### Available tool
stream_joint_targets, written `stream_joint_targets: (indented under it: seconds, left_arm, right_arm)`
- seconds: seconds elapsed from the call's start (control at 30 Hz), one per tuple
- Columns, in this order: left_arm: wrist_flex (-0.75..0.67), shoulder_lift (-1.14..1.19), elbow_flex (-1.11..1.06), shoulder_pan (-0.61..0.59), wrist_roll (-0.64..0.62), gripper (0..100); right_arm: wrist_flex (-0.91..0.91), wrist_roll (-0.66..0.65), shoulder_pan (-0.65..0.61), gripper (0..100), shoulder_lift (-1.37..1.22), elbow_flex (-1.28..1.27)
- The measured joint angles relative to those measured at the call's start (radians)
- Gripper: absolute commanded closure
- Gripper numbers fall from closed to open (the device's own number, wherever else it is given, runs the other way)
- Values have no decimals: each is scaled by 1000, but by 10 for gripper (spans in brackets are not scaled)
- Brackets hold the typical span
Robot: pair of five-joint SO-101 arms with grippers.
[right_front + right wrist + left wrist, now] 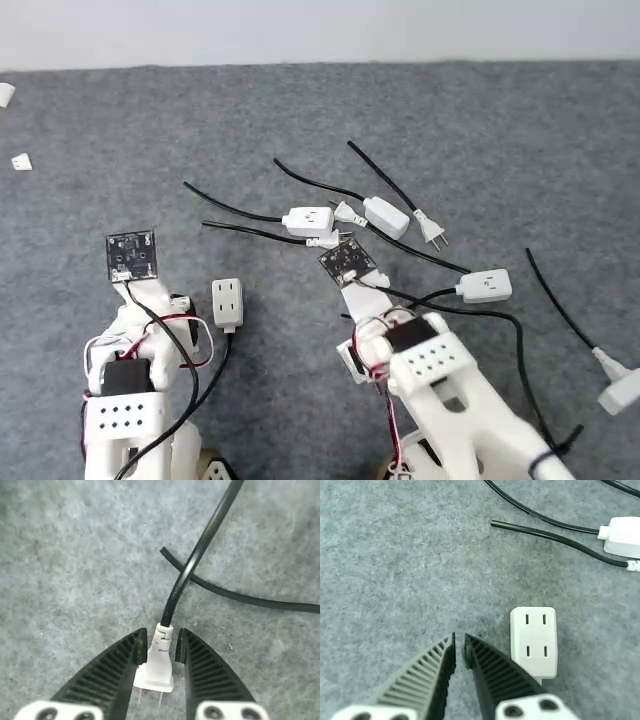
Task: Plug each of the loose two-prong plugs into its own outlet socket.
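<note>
Obs.: white two-prong plug (pixel 155 667) lies flat on the grey table (pixel 300 110), prongs pointing back toward the right wrist. Its black cord (pixel 200 550) runs away from the arm and crosses over a second cord (pixel 240 596).

Right gripper (pixel 161 631) is low over the plug, fingers (pixel 125 670) parted and straddling the body. One finger sits against the plug's wide base. The other shows a thin dark gap, so I log it as open, not clamped (contact on the near side is hard to judge from this angle). Straddling the plug's sides reads as a set-up for a pinch that leaves the prongs bare.

Left gripper (pixel 460 639) hangs close above the table, fingers all but closed on nothing, just beside the double outlet socket (pixel 534 640). The socket's slots face up. Likely reason for this parking spot: ready to steady the socket when a plug is pushed in.

Further out, high view: a single socket (pixel 307 219) and a far socket (pixel 486 286), each on its own cord, and another loose plug (pixel 431 231) with prongs exposed, well apart from both arms.

Status, my judgement: one plug looks seated in the socket at the far right; the next pick is about to begin.
</note>
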State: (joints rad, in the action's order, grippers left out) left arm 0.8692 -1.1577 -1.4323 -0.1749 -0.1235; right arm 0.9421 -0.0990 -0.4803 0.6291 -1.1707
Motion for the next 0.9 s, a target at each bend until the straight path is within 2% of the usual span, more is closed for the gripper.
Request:
stream_joint_targets:
  seconds: [0.17, 0.9]
  left_arm:
    - [0, 0, 0, 0, 0, 970]
    - [0, 0, 0, 0, 2, 970]
  right_arm:
    - [14, 0, 5, 887, -146, 69]
    - [-9, 0, 2, 889, -163, 72]
